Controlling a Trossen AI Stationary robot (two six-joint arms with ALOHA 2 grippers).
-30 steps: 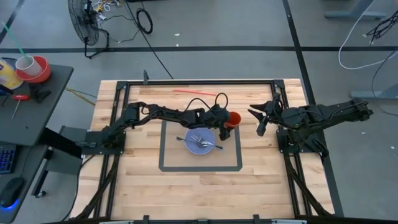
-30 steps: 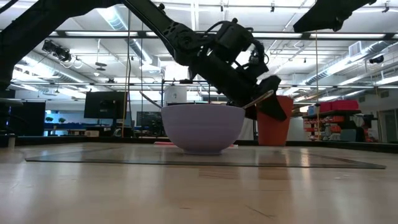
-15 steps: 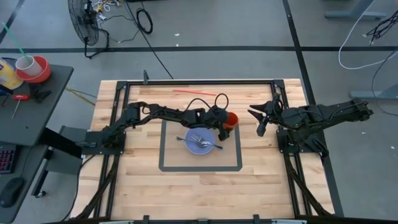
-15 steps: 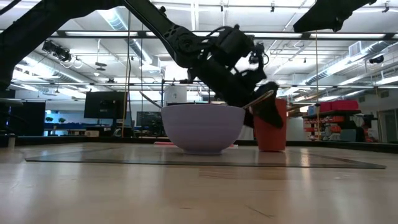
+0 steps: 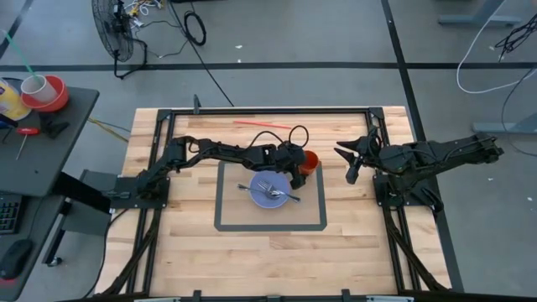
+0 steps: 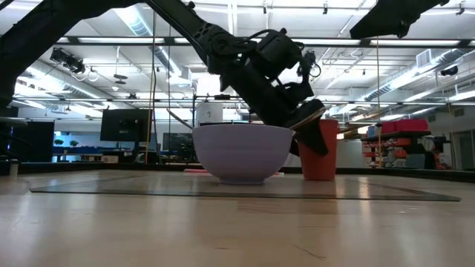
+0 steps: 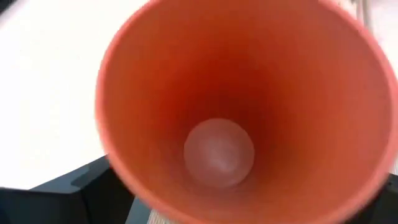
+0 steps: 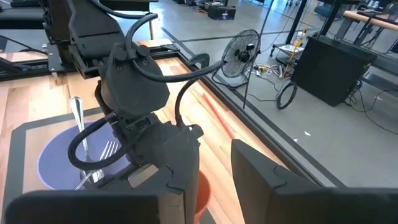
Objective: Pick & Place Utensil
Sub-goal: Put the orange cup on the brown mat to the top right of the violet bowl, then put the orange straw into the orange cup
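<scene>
A robotics lab or workshop, plainly: the wooden table [image 5: 210,252] sits on grey concrete floor, a pedestal fan [image 5: 113,38] and loose cables [image 5: 195,27] lie beyond it, and dark monitors [image 6: 123,124] stand behind it under open ceiling ducts and strip lights.

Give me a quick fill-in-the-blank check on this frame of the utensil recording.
1. The forks lie in the ____ bowl.
2. The left gripper is at the ____ cup.
3. Inside, the cup holds ____.
4. The ____ gripper waits away from the bowl.

Missing words: purple; red; nothing; right
</scene>
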